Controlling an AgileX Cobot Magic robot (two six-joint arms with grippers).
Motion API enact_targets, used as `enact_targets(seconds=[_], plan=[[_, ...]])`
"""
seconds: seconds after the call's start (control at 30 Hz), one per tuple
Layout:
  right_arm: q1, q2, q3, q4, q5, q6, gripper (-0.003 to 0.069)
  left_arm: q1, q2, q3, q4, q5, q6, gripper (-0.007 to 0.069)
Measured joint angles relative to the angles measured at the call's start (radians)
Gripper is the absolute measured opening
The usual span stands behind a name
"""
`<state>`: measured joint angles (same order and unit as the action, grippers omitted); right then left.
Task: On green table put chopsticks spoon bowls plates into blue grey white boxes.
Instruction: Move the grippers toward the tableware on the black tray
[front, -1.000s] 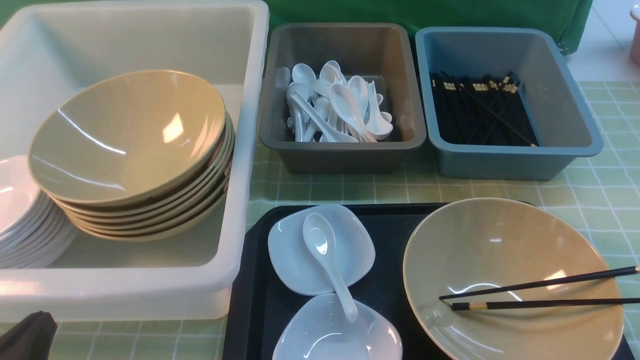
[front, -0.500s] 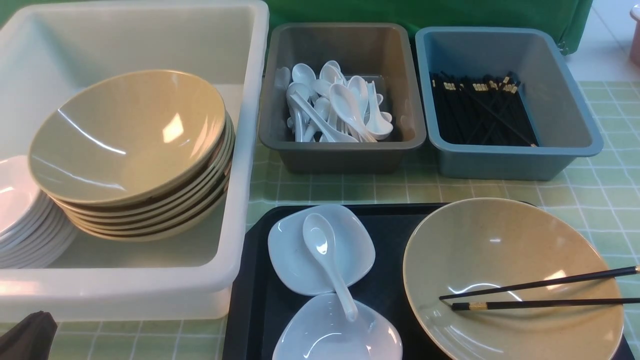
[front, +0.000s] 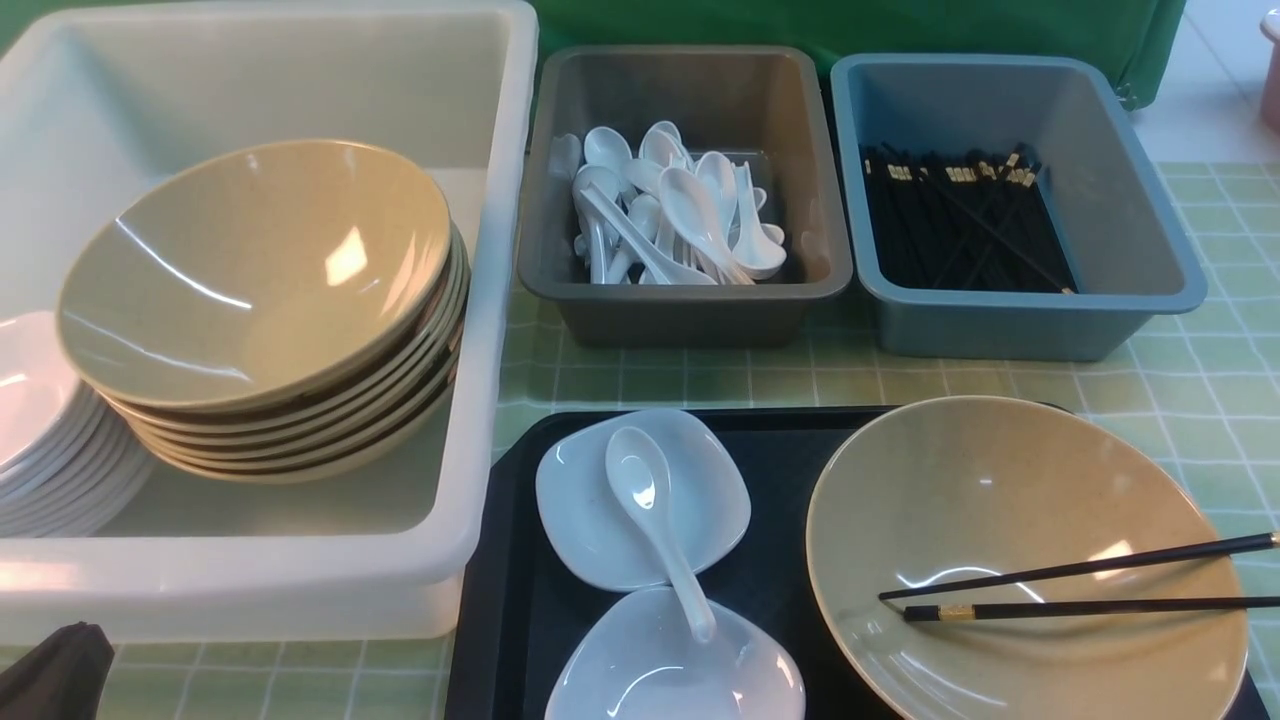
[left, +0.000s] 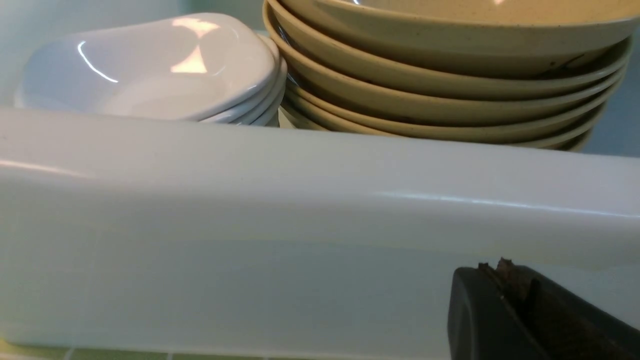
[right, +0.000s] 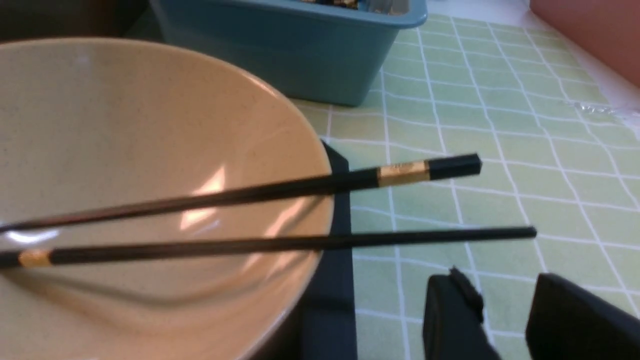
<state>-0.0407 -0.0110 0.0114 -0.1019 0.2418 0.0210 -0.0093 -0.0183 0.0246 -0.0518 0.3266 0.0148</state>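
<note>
Black right gripper (right: 507, 320) parted; wrist view only.

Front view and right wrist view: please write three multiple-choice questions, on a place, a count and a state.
1. Where lies the loose spoon? A) in the grey box B) across two plates on the tray C) in the blue box
2. Chopsticks on the tray's bowl? A) two B) one C) four
3. The right gripper is: A) shut on a chopstick B) shut on the bowl C) open, empty
1 B: scoop on one plate, handle on the other. 2 A: two sticks cross its rim. 3 C: its fingers stand apart.
</note>
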Motion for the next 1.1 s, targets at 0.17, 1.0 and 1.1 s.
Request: enact_targets(seconds=[0.17, 1.0, 1.1], plan=[[0.0, 0.0, 0.015, 0.0, -0.136, 0.054, 0.0236, 0.0, 0.0, 0.003, 0.006, -0.077, 0.019, -0.0001], [0.0, 0.126, -0.346, 0.003, -0.191, 0.491, 0.0236, -0.001, 0.053, -0.258, -0.114, -0.522, -0.267, -0.0001], [0.0, 0.263, -0.505, 0.003, -0.082, 0.438, 0.0236, -0.001, 0.144, -0.407, -0.108, -0.381, -0.267, -0.0001]])
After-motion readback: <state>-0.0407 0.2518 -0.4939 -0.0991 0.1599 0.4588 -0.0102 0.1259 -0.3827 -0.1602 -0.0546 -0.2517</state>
